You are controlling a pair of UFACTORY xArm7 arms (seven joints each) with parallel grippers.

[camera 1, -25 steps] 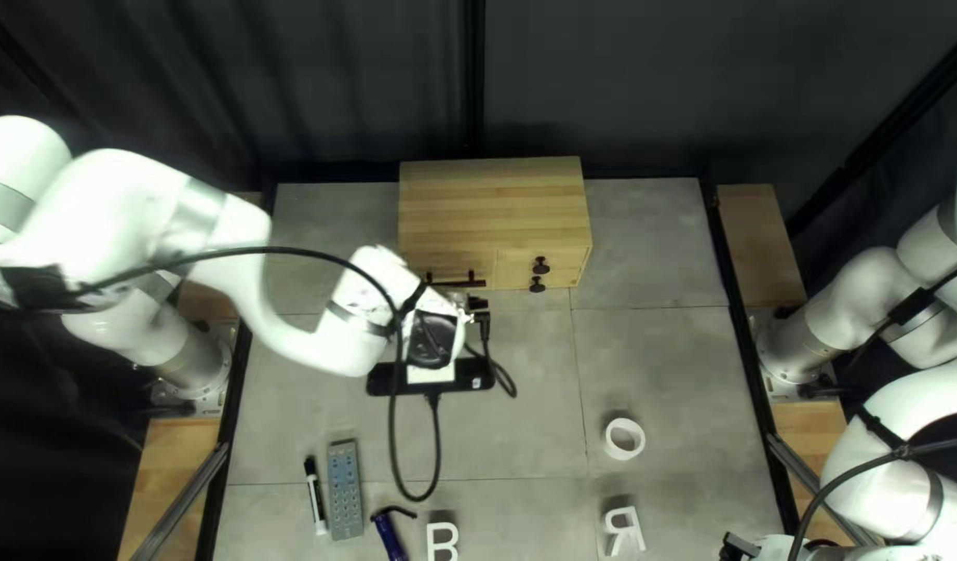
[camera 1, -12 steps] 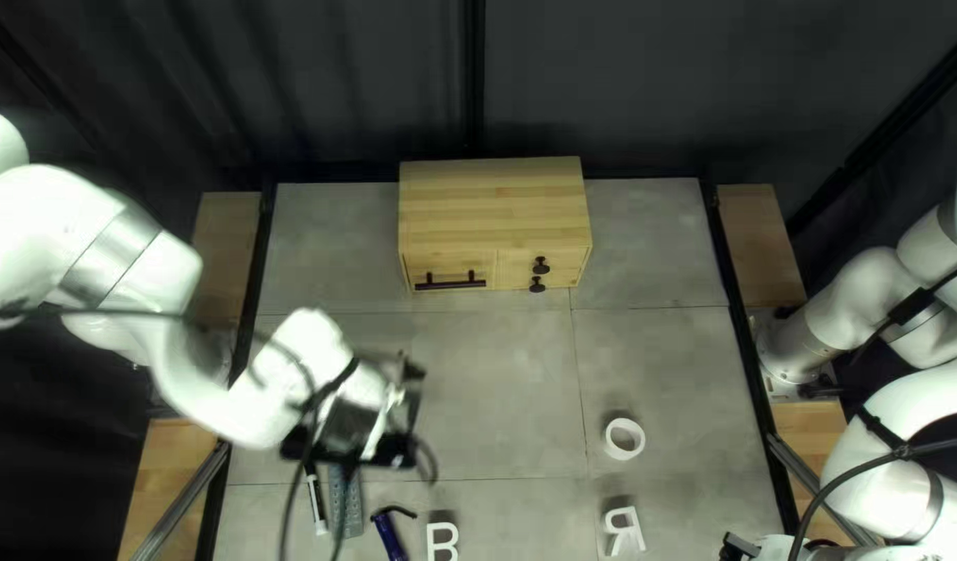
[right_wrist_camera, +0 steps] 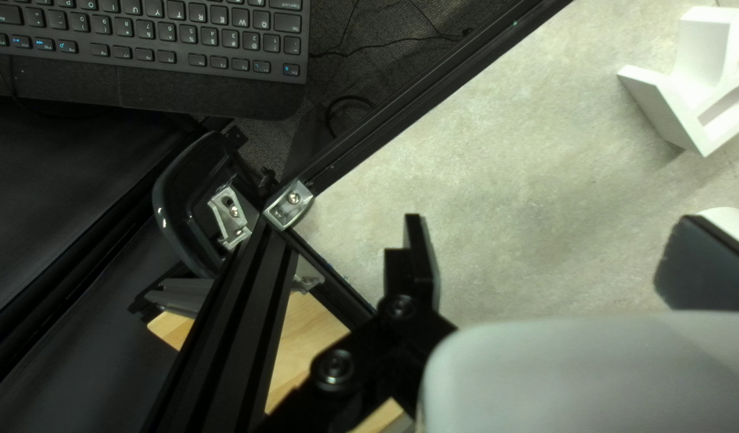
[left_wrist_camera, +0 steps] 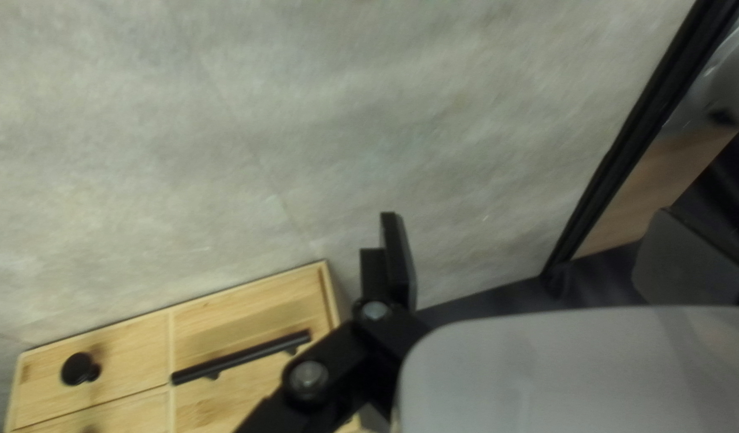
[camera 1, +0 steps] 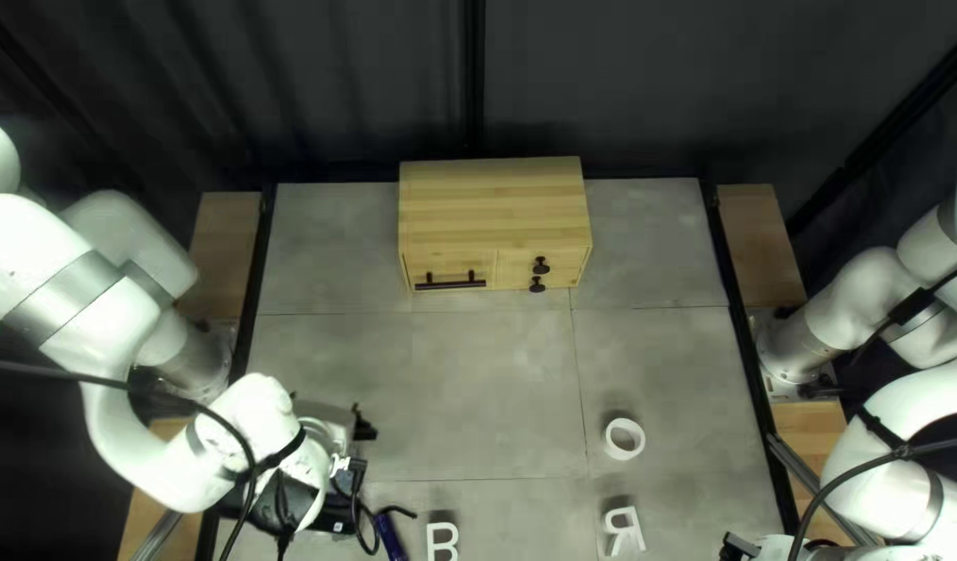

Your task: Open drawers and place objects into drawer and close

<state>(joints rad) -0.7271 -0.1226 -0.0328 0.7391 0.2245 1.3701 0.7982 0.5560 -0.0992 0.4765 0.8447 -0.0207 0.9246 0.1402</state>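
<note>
The wooden drawer cabinet (camera 1: 494,203) stands at the far edge, its bar handle (camera 1: 450,282) and two round knobs (camera 1: 541,266) on flush, closed fronts. My left gripper (camera 1: 358,447) hangs open over the near left of the table; in the left wrist view that gripper (left_wrist_camera: 534,256) has nothing between its fingers, with the cabinet (left_wrist_camera: 249,313) beside it. At the bottom edge of the top left view is my right gripper (camera 1: 738,546); in its wrist view the gripper (right_wrist_camera: 554,256) is open and empty, near a white letter (right_wrist_camera: 698,96). A blue object (camera 1: 390,537) lies beside the left arm.
A white ring (camera 1: 624,438) and white letters R (camera 1: 625,530) and B (camera 1: 442,542) are on the near half of the table. A dark frame rail (camera 1: 750,364) borders its right edge. The right wrist view shows a keyboard (right_wrist_camera: 145,40) beyond the table.
My left arm has swung from the cabinet front toward the near left corner, where it now covers the pen and the grey remote. My right arm and the cabinet are unmoved.
</note>
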